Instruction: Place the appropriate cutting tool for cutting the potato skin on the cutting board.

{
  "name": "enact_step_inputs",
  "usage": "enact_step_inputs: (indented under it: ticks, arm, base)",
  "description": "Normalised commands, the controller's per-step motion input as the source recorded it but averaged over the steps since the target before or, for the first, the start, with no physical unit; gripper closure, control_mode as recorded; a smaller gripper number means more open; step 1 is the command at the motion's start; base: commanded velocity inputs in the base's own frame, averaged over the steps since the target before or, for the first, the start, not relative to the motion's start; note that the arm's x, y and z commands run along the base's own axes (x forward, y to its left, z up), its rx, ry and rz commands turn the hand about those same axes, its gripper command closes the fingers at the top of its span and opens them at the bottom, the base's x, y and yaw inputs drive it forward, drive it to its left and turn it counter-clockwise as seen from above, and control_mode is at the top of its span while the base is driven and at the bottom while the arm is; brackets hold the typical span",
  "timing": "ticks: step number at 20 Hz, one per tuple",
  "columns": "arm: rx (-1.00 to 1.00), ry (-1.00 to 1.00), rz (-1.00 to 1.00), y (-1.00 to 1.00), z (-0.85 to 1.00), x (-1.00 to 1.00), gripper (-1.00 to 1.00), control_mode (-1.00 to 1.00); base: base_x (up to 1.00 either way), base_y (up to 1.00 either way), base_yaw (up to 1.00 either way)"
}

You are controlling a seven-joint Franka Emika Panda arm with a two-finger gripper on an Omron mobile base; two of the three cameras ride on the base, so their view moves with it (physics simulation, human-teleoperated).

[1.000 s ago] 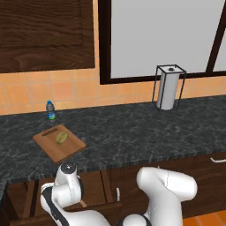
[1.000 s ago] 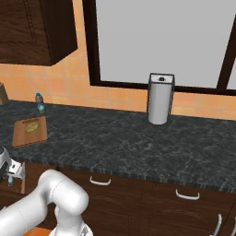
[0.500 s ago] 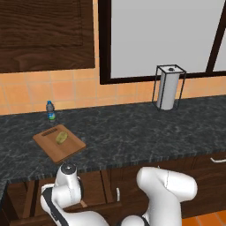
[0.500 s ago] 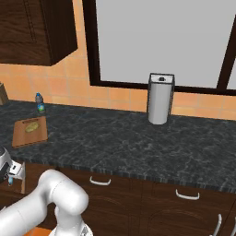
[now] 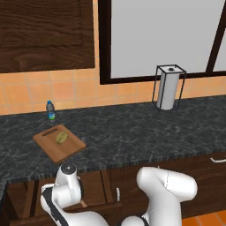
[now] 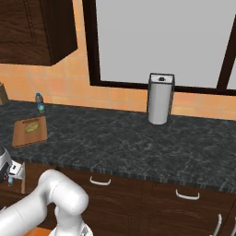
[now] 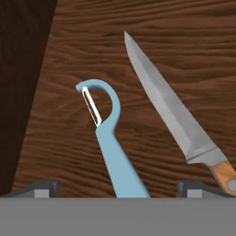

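In the hand view the peeler (image 7: 107, 138), light blue with a pale silvery blade in its hooked head, lies on the dark wooden drawer floor. My gripper (image 7: 120, 189) is open right above it, one fingertip on each side of the handle and apart from it. The longer knife (image 7: 170, 115), with a silver blade and brown handle, lies just to the right. Up on the counter the reddish-brown cutting board (image 5: 69, 150) (image 6: 23, 137) carries the small yellowish potato (image 5: 61, 137) (image 6: 31, 127).
My arm (image 5: 68, 185) bends down below the counter edge into an open drawer (image 5: 26, 201). A small water bottle (image 5: 51, 110) stands behind the board. A paper towel holder (image 5: 167, 87) stands at the back by the window. A dark drawer wall (image 7: 20, 92) borders the peeler's left.
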Motion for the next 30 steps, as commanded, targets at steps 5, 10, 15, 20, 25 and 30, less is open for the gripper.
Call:
enact_step_inputs:
  ticks: [5,10,15,20,25,30]
  arm:
    - [0.0,0.04,0.0,0.0,-0.04,0.0,-1.0,-1.0]
    - [0.0,0.02,0.0,0.0,-0.08,0.0,-1.0,-1.0]
    - [0.0,0.0,0.0,0.0,-0.01,0.0,-1.0,-1.0]
    - [0.0,0.0,0.0,0.0,-0.05,0.0,-1.0,-1.0]
    - [0.0,0.0,0.0,0.0,-0.08,0.0,-1.0,-1.0]
    - [0.0,0.0,0.0,0.0,-0.14,0.0,1.0,-1.0]
  base:
    - [0.0,0.0,0.0]
    - [0.0,0.0,0.0]
    - [0.0,0.0,0.0]
    - [0.0,0.0,0.0]
    - [0.0,0.0,0.0]
    - [0.0,0.0,0.0]
